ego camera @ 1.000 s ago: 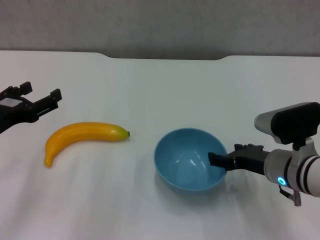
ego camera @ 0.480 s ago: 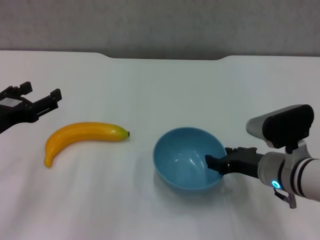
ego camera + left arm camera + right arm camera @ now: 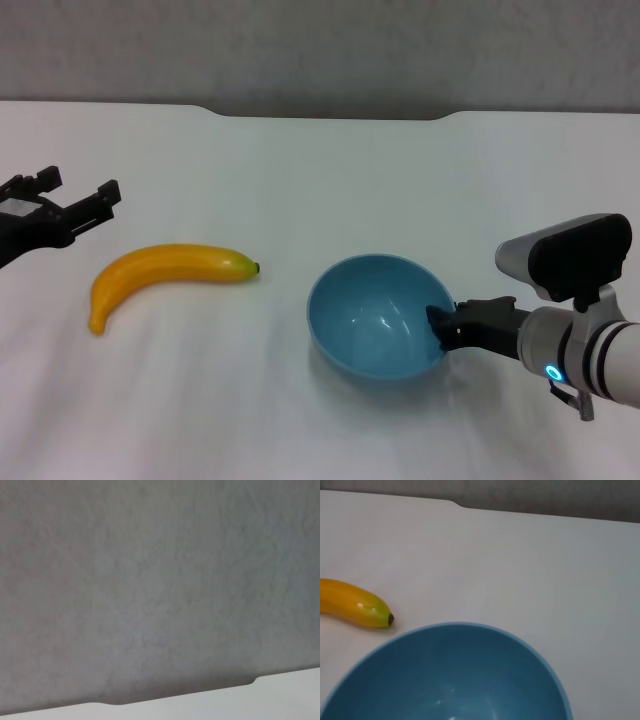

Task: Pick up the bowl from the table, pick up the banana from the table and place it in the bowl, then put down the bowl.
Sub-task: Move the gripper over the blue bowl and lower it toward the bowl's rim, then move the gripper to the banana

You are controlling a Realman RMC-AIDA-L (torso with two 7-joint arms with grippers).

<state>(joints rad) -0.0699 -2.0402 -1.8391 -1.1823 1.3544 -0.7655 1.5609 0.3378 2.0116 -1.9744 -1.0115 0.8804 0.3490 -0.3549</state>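
Observation:
The light-blue bowl (image 3: 372, 315) stands on the white table (image 3: 330, 170), right of centre. It fills the lower part of the right wrist view (image 3: 450, 675). My right gripper (image 3: 443, 326) is at the bowl's right rim, one finger against the inner wall, closing on the rim. The yellow banana (image 3: 160, 272) lies on the table left of the bowl, its dark-tipped end towards the bowl. That end also shows in the right wrist view (image 3: 357, 609). My left gripper (image 3: 82, 186) is open and empty at the table's left edge, above and behind the banana's left end.
The table's far edge has a notch (image 3: 330, 114) with a grey wall behind it. The left wrist view shows only that wall (image 3: 150, 580) and a strip of the table's far edge (image 3: 280, 685).
My right gripper moved in over the bowl's right rim, then its inner finger drew back against the bowl's wall. The bowl stayed in place. The left arm and banana have not moved.

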